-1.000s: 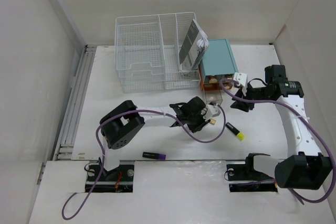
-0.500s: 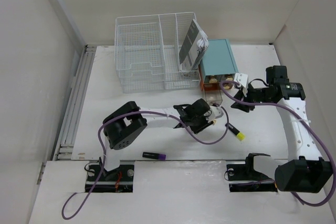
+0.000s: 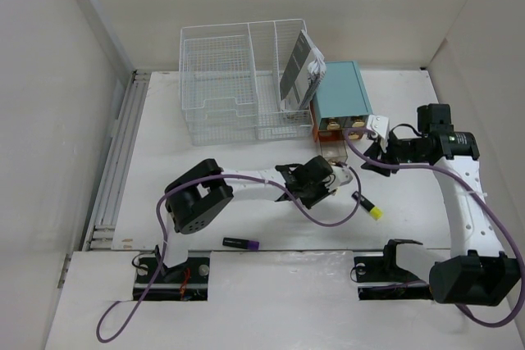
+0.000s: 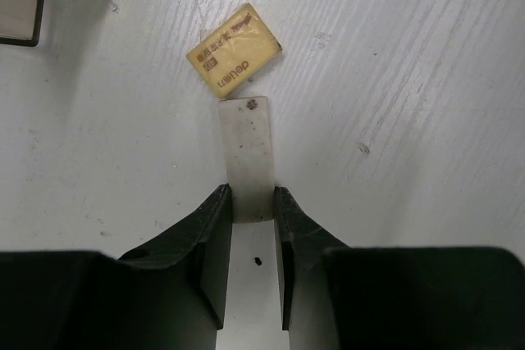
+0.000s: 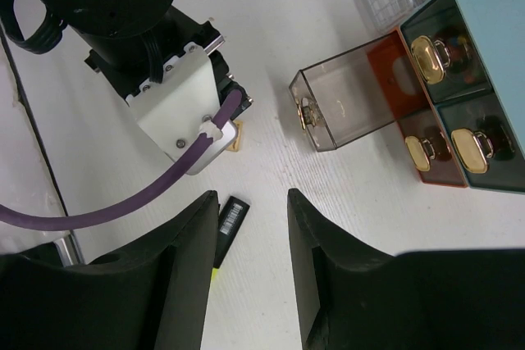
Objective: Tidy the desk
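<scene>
The desk (image 3: 205, 149) is a white tabletop with a ribbed rail (image 3: 115, 170) on its left. My left gripper (image 3: 332, 179) is low over its middle, and in the left wrist view the left gripper (image 4: 251, 198) is shut on the near end of a flat white strip (image 4: 249, 145). A yellow eraser (image 4: 234, 59) lies just beyond the strip's far end. My right gripper (image 3: 373, 161) hangs open over the desk, right of the left one. The right gripper (image 5: 253, 198) holds nothing, and a black highlighter (image 5: 230, 219) lies by its left finger.
A white wire-mesh organizer (image 3: 238, 79) holding a printed packet (image 3: 299, 71) stands at the back. Beside it is a teal drawer box (image 3: 340, 92) with one clear drawer (image 3: 332, 147) pulled out. The yellow-tipped highlighter (image 3: 367, 205) and a purple marker (image 3: 240, 243) lie loose near the front.
My left gripper has barely moved. The right arm has barely shifted.
</scene>
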You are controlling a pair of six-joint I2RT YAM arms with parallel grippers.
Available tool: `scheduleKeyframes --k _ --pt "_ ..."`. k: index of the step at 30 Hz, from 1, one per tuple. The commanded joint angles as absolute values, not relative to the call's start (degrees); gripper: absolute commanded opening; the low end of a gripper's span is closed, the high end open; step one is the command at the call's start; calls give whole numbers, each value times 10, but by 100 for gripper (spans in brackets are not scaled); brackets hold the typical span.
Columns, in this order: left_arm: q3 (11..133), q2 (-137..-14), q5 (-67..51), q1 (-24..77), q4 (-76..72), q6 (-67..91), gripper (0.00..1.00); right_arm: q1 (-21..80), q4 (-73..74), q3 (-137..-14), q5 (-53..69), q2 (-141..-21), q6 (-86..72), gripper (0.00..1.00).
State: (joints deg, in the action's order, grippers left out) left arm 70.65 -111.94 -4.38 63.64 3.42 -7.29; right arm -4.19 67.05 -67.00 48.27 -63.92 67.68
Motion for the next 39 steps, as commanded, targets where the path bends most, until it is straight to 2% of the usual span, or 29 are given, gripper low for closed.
scheduleKeyframes --k 1,8,15,17,18,19,21,22,23,26,28,34,39 --pt "686 -1161 -31 638 117 -67 0 -47 666 -671 503 -628 675 45" --pt "640 -1094 -11 638 98 -41 0 -53 666 -671 490 -615 663 45" --pt "587 -984 -11 626 77 10 0 -64 542 -629 385 -579 542 45" --pt "581 -950 -11 621 77 30 0 -64 528 -609 385 -571 529 39" --pt "576 -939 -11 621 69 36 0 -64 528 -601 385 -571 529 31" --pt "576 -925 -4 614 69 41 0 -64 528 -594 392 -571 524 14" --pt "562 -881 -4 607 47 61 0 -64 528 -579 392 -571 524 11" --pt "562 -863 -4 601 38 68 0 -58 523 -571 381 -571 524 15" --pt "552 -847 -4 601 28 73 0 -46 523 -571 374 -571 524 25" --pt "539 -782 -15 585 9 96 0 -8 517 -564 353 -598 524 43" --pt "533 -735 -15 578 -3 107 0 10 509 -559 341 -623 506 49" --pt "459 -573 16 563 -25 164 0 121 418 -546 217 -671 402 52" --pt "426 -481 69 562 -37 206 0 195 391 -554 114 -766 315 52"
